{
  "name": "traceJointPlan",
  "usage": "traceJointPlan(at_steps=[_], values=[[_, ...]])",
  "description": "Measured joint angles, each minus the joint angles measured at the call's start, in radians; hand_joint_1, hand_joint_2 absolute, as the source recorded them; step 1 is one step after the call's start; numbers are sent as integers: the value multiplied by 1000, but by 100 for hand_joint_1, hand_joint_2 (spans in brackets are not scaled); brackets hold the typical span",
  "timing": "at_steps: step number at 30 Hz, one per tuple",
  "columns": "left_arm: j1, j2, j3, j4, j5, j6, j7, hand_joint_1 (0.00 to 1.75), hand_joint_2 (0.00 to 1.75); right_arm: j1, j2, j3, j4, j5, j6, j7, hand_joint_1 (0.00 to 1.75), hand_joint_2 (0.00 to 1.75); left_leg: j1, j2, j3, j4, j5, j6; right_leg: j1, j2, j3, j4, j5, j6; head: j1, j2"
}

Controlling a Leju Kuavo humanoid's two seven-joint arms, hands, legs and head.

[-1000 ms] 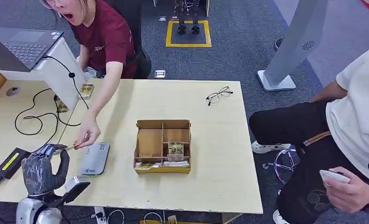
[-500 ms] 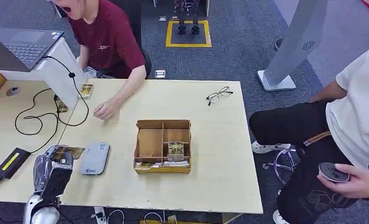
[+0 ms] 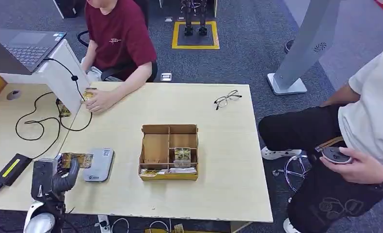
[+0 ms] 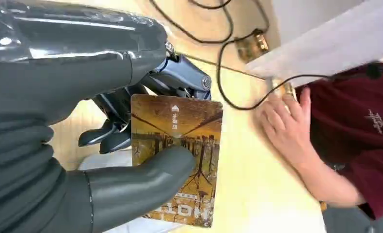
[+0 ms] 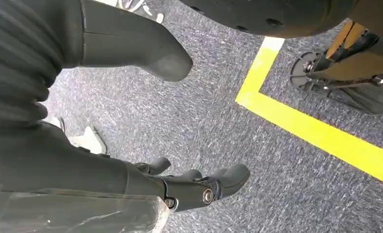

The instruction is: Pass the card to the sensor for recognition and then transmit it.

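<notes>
Tabletop (image 3: 218, 145) carries divided box (image 3: 169, 152) at centre, glasses (image 3: 227, 98) far right, black cable (image 3: 34, 116) far left. Person's hand (image 3: 98, 101) rests near far left edge. Grey sensor (image 3: 99, 164) beside left hand (image 3: 58, 177). Left hand pinches card (image 4: 180, 155) at sensor's near-left edge. Right hand (image 5: 180, 187) hangs over floor, fingers apart, empty.

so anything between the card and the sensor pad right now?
Nothing visible. The left hand holds the card just beside the grey sensor pad, its edge reaching the pad's near side, with bare table around.
</notes>
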Motion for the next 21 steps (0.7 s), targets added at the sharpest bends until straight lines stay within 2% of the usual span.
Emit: traceJointPlan(at_steps=[3,10,15,21], values=[[-8,15,-26,0,11,-9,6,175,175,0,0,0,0,-3,0,4,0,175,0,0,0,0,0,0,0,0,0,0,0,0,0,0],[-31,18,-149,2,-99,16,69,175,175,0,5,-1,0,-9,0,10,0,175,0,0,0,0,0,0,0,0,0,0,0,0,0,0],[-70,-4,-209,43,-101,24,85,175,175,0,10,-1,0,-2,-2,18,0,175,0,0,0,0,0,0,0,0,0,0,0,0,0,0],[-88,-42,-295,81,-156,51,93,175,175,0,16,-1,0,3,-3,24,0,175,0,0,0,1,0,0,0,0,0,0,0,0,0,0]])
